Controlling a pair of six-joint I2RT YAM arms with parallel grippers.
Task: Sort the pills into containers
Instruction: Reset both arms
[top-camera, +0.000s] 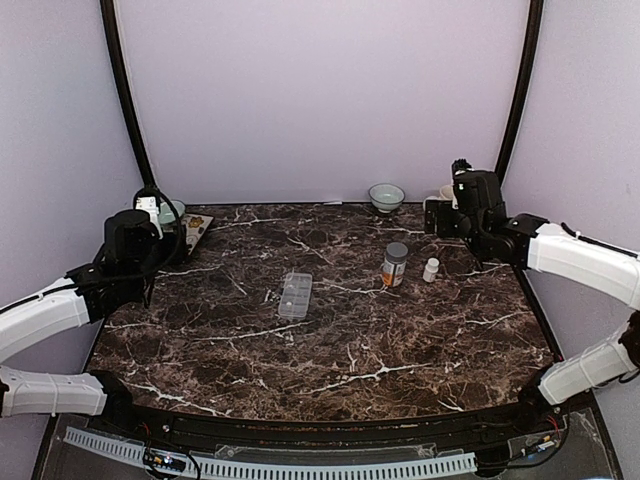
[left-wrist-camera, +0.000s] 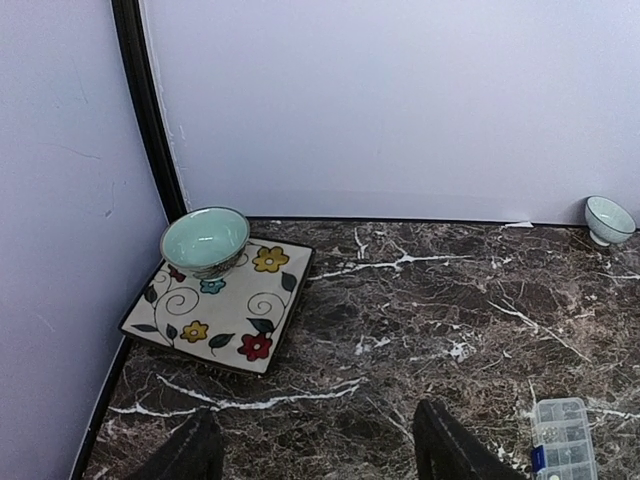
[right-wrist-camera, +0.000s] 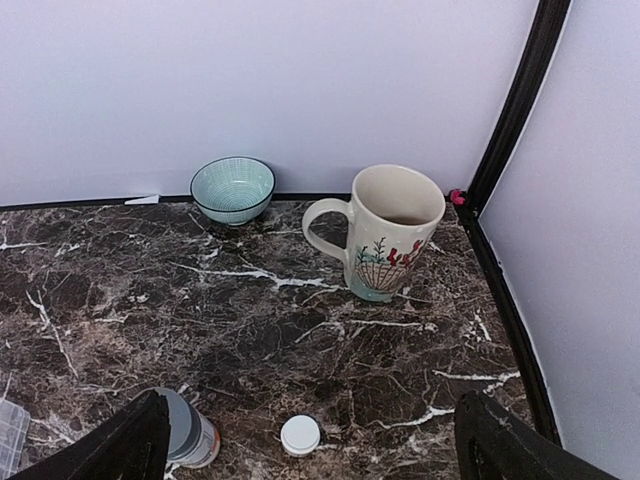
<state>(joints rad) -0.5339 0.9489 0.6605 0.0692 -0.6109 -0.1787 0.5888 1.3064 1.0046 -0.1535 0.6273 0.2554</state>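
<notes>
- Dark marble counter (top-camera: 350, 370) carries everything; 1 arm reaches in over each side edge.
- Left gripper (left-wrist-camera: 315, 440): above the left edge, aimed at the far left corner. Its 2 fingers (left-wrist-camera: 195, 455) are spread with nothing between them.
- Right gripper (right-wrist-camera: 310, 405): above the far right part, aimed at the far right corner. Fingers (right-wrist-camera: 130, 440) are spread wide and hold nothing.
- Square flowered plate (left-wrist-camera: 250, 320): flat in the far left corner.
- Organizer box (top-camera: 295, 295): flat near the counter's centre, slightly left, long side running near-to-far, well apart from both grippers. Contents are too small to tell.
- Mug (right-wrist-camera: 390, 230): upright in the far right corner, handle toward the left.
- Green bowl (left-wrist-camera: 205, 238): upright on the plate's far left part.
- Striped bowl (right-wrist-camera: 232, 188): upright at the far edge, right of centre, near the mug but apart from it.
- Pill bottle (top-camera: 395, 265): upright with a grey cap, right of the organizer box.
- White bottle (top-camera: 431, 269): upright, just right of the pill bottle, not touching it.
</notes>
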